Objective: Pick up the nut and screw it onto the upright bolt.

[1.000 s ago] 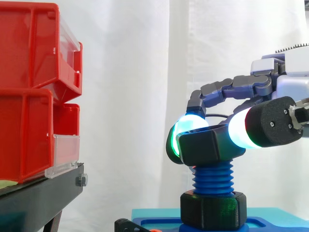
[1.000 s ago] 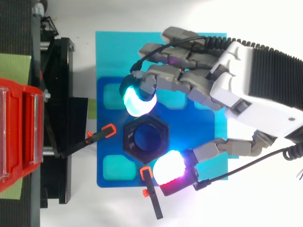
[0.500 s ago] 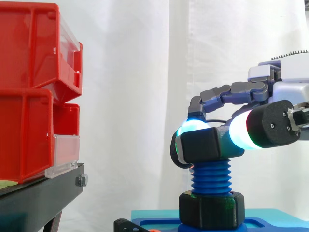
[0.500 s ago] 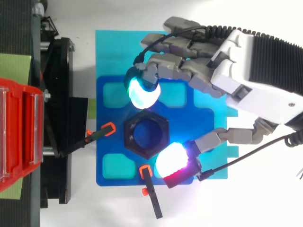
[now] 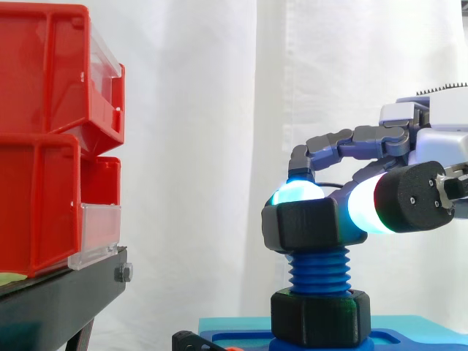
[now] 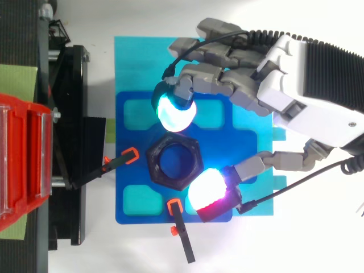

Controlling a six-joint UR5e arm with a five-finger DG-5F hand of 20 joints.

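Observation:
A black hexagonal nut (image 5: 311,227) (image 6: 174,162) sits on top of the upright blue threaded bolt (image 5: 319,270). A second black nut (image 5: 319,317) sits lower on the bolt at its base. My hand (image 6: 296,96) reaches in from the right and pinches the top nut between a cyan-glowing fingertip (image 6: 175,112) on its far side and a white-and-red glowing thumb pad (image 6: 207,192) on its near side. In the side view the hand (image 5: 398,201) is level with the nut. The bolt's blue top shows through the nut's hole from above.
The bolt stands on a blue fixture plate (image 6: 136,196) with lighter cyan pockets, on a cyan base. Two black clamps with orange tips (image 6: 122,159) (image 6: 181,230) lie at the plate's left and front. Red bins (image 5: 51,139) on a black stand (image 5: 62,292) are to the left.
The nut has turned on the bolt between the fingertip and thumb; its corners point differently from above. The hand has shifted slightly with it and keeps its hold.

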